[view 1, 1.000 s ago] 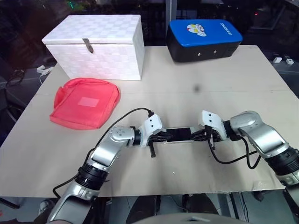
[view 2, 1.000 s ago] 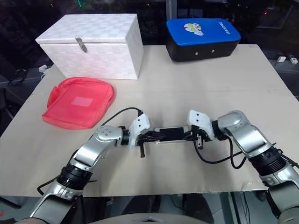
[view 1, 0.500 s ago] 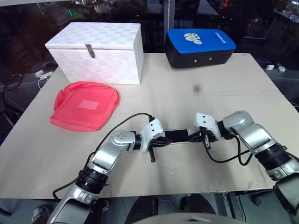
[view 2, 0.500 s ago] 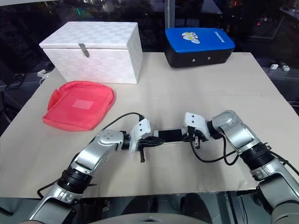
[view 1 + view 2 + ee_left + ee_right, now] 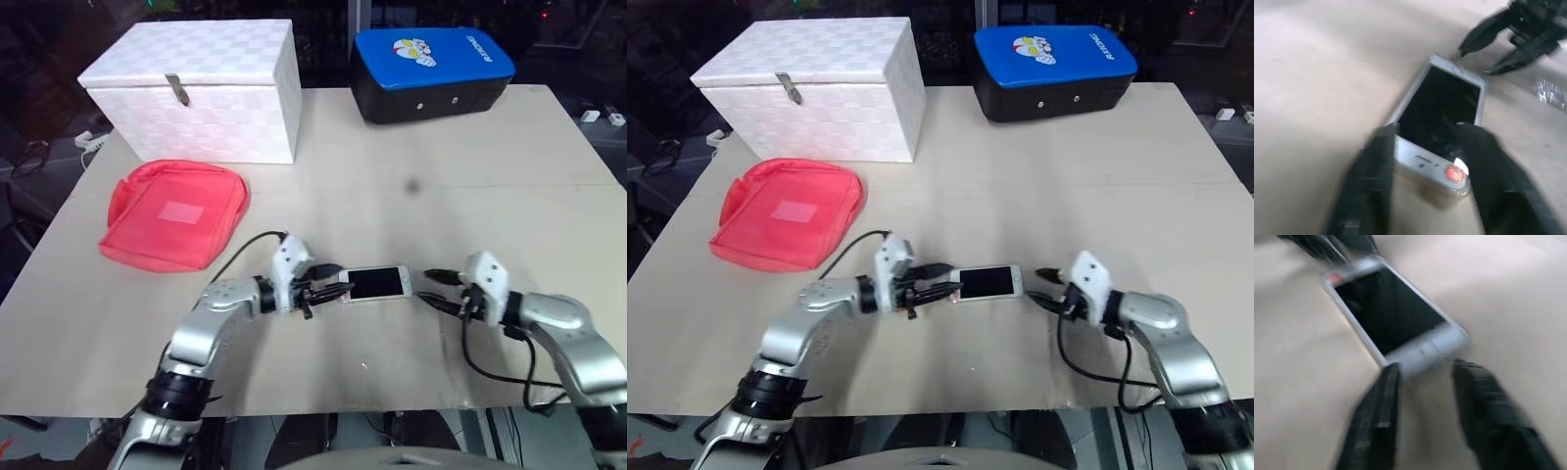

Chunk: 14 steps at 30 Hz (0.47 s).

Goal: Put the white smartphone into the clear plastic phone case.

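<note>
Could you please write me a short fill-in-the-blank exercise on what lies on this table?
1. The phone lies flat on the table with its ____ screen facing up.
2. The red pouch lies in front of the ____ box.
3. The phone lies between the left claw and the ____ claw.

Missing words: black; white; right

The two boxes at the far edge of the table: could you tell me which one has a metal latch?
The white box on the left; a latch hangs at its lid's front edge. The blue-topped box shows none.
</note>
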Motion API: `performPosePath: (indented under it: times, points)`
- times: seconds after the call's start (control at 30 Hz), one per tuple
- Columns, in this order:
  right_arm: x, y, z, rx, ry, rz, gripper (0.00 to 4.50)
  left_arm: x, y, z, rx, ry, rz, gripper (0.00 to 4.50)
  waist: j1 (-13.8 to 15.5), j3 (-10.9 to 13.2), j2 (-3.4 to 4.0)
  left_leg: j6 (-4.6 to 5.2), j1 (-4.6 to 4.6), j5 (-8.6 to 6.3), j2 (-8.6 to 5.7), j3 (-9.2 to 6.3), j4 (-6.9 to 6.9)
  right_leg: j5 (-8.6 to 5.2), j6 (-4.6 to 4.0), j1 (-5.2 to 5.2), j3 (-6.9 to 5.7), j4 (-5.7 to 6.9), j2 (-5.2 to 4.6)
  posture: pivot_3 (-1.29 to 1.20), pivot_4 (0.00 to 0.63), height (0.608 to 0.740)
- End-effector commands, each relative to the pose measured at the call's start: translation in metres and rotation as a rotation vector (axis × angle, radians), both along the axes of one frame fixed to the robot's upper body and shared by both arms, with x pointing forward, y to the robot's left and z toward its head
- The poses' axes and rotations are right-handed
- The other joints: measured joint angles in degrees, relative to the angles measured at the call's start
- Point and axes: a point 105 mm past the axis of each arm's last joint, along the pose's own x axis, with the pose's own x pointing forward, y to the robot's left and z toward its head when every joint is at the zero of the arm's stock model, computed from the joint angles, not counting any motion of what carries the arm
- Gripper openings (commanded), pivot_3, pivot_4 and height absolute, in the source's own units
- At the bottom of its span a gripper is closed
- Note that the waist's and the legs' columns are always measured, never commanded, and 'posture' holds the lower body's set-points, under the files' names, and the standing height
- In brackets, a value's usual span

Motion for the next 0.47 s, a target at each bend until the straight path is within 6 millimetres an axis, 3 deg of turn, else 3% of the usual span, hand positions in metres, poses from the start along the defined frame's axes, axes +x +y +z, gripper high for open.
performPosePath:
  times: [0.03, 0.07, 0.27, 0.37, 0.47]
  points:
    - [-0.020, -0.010, 0.030, 0.005, -0.098, -0.055, 3.93, -0.010, 0.018, 0.026, -0.054, -0.059, 0.021, 3.98, 0.05, 0.24, 0.02, 0.01, -0.01, 0.00, -0.01, 0.00, 0.01, 0.00, 0.00, 0.01, 0.00, -0.01, -0.01, 0.00, 0.150, 0.740]
    - [-0.030, -0.017, 0.031, -0.013, -0.098, -0.079, 4.45, -0.016, 0.025, 0.027, -0.049, -0.059, 0.028, 4.46, 0.09, 0.30, 0.04, 0.01, 0.01, 0.00, -0.01, -0.01, 0.02, 0.00, 0.00, 0.04, 0.00, 0.00, -0.01, 0.00, 0.150, 0.740]
    - [-0.071, -0.032, 0.037, -0.062, -0.075, -0.158, 4.45, -0.046, 0.063, 0.015, 0.058, -0.019, 0.101, 4.46, 0.23, 0.67, 0.20, 0.02, 0.13, -0.01, 0.01, 0.01, -0.01, -0.01, 0.00, 0.14, 0.01, 0.00, -0.01, 0.00, 0.150, 0.740]
    - [-0.078, -0.038, 0.037, -0.073, -0.078, -0.195, 4.45, -0.059, 0.074, 0.011, 0.074, 0.013, 0.120, 4.46, 0.57, 0.73, 0.09, 0.18, 0.24, -0.11, 0.01, 0.01, -0.01, -0.01, 0.00, 0.26, 0.01, 0.00, -0.02, 0.00, 0.150, 0.740]
    - [-0.080, -0.041, 0.028, -0.093, -0.054, -0.183, 4.45, -0.058, 0.078, 0.014, 0.072, 0.007, 0.151, 4.46, 0.87, 0.77, 0.09, 0.25, 0.41, -0.14, 0.01, 0.04, 0.00, -0.02, 0.00, 0.42, 0.02, 0.00, -0.02, 0.00, 0.150, 0.740]
